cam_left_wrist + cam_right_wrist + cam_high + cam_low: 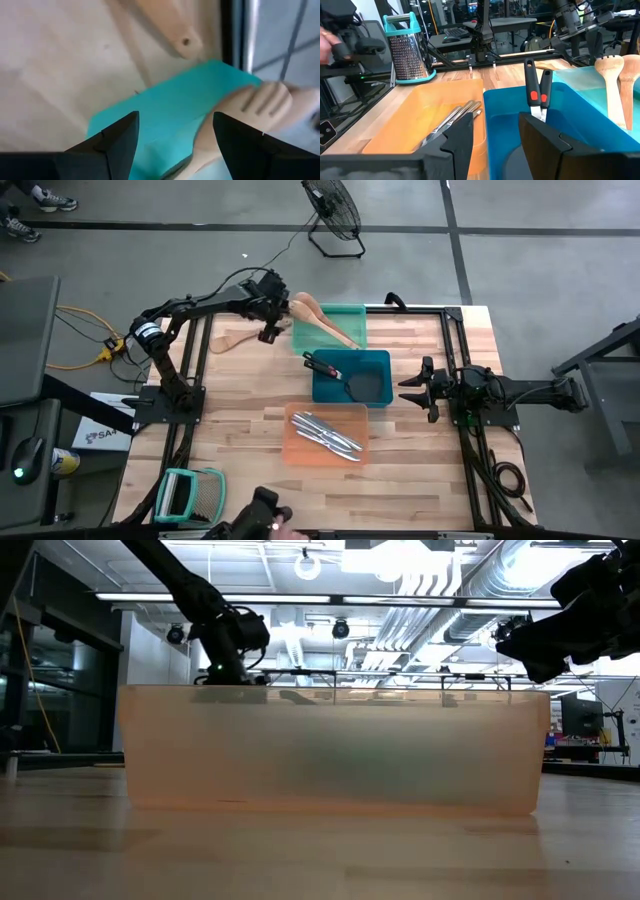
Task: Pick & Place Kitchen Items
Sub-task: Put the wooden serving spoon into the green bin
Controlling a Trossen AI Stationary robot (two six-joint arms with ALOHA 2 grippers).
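Left gripper [268,330] poised at the far-left edge of the green tray [355,313], fingers [117,140] spread wide with nothing between them, well above tray floor and bare worktop [240,430]. Within the green tray, near the worktop's far edge: pale wooden utensils [322,320], smooth and unpainted, lying slanted, bowls poking out over the tray's far-left corner; among them a wooden fork [250,107] with short blunt tines cut into a rounded head, seen close in the left wrist view. Just outside the tray, flat on the worktop towards the far-left corner: one more wooden spatula [235,340], same pale grain, with a small hole drilled through the handle end. Next tray inward, the blue tray [350,395] at mid-worktop: black spatulas [345,375], dark blades, black handles marked with red patches, handles leaning on the tray's left wall. Nearer still, the orange tray [295,445]: silver metal knives, bright and slim, lying side by side on a slant. Right gripper [412,388] held off the blue tray's right wall, fingers parted, empty. Box grater [190,495] with teal frame near the worktop's near-left corner.
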